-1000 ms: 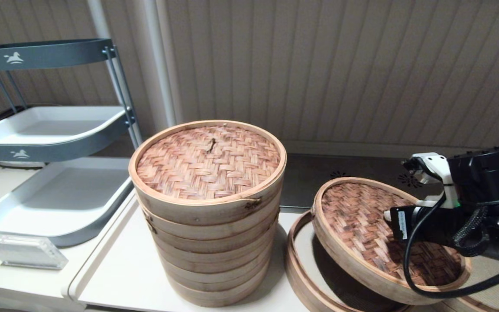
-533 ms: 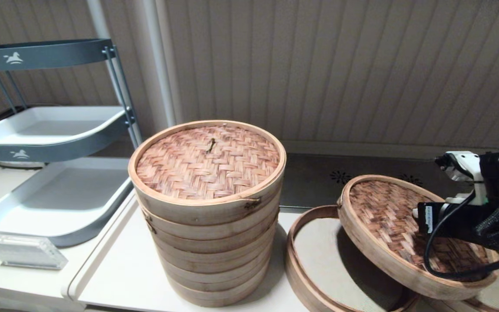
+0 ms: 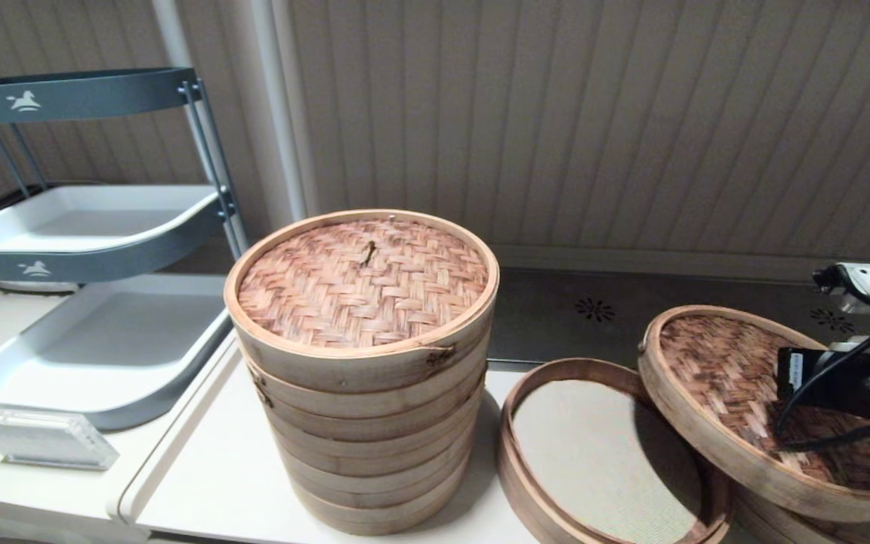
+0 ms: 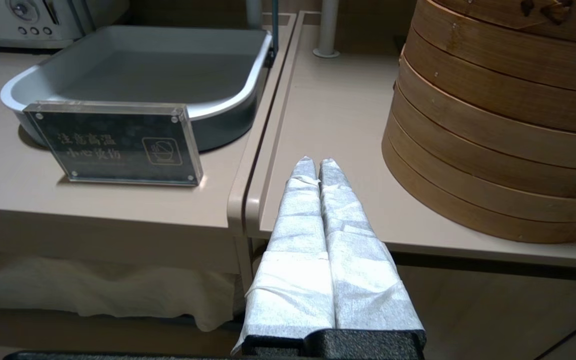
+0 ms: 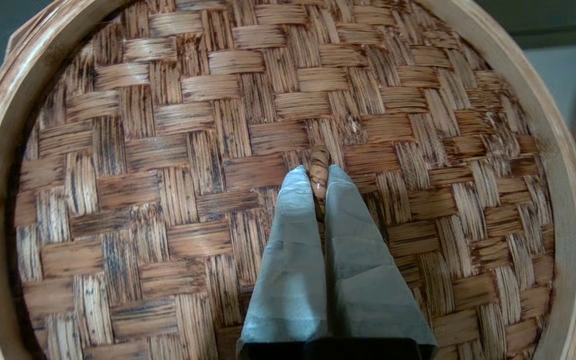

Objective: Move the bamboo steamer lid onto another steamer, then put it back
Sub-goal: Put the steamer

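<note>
The bamboo steamer lid (image 3: pixel 714 378), dark woven with a pale band rim, hangs tilted at the right of the head view. My right gripper (image 5: pixel 318 172) is shut on its small centre knot (image 5: pixel 320 159); the right wrist (image 3: pixel 835 378) hides the knot in the head view. A low steamer (image 3: pixel 514 423) with a reddish-brown rim and cream liner lies uncovered beside the lid. A second low steamer (image 3: pixel 820 525) shows only as a rim sliver beneath the lid. My left gripper (image 4: pixel 317 162) is shut and holds nothing, near the table's front edge.
A tall stack of pale tiers (image 3: pixel 363 423) with a reddish-tan woven lid (image 3: pixel 363 283) stands mid-table, left of the low steamers. A grey tiered rack with trays (image 3: pixel 95 227) and a clear sign block (image 4: pixel 113 145) stand at the left. A wall runs close behind.
My right gripper has carried the tilted lid to the right, off the cream-lined steamer, which now lies fully uncovered. The left arm has not moved.
</note>
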Robot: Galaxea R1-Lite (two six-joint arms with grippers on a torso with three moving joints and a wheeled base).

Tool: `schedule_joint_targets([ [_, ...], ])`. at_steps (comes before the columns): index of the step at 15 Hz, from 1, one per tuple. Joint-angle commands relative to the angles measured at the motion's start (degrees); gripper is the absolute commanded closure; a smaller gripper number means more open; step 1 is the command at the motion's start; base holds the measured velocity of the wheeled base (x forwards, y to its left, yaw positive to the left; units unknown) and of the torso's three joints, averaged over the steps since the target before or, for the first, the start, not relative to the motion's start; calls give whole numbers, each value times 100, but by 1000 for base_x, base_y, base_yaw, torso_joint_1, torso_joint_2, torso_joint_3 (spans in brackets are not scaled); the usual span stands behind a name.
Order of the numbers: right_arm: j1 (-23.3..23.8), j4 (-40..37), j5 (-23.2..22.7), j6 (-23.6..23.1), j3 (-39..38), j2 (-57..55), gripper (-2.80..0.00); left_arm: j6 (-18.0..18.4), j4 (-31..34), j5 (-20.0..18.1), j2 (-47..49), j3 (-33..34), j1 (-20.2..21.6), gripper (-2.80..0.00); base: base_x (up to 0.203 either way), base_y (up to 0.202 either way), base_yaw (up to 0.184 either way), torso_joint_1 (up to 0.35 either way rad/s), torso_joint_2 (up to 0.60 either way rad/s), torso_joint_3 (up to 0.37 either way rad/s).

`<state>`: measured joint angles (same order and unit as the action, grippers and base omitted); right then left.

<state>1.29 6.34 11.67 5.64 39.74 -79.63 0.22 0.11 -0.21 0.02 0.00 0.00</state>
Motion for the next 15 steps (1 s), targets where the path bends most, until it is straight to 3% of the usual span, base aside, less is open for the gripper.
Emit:
schedule_joint_targets([
  [1,224,5,2,-1,-11,-6,0,0,1,0,6,18,0,0,0,0,0,0,0,0],
  [15,1650,7,-235,-223,-87,-277,0,4,7,3,6,18,0,0,0,0,0,0,0,0],
])
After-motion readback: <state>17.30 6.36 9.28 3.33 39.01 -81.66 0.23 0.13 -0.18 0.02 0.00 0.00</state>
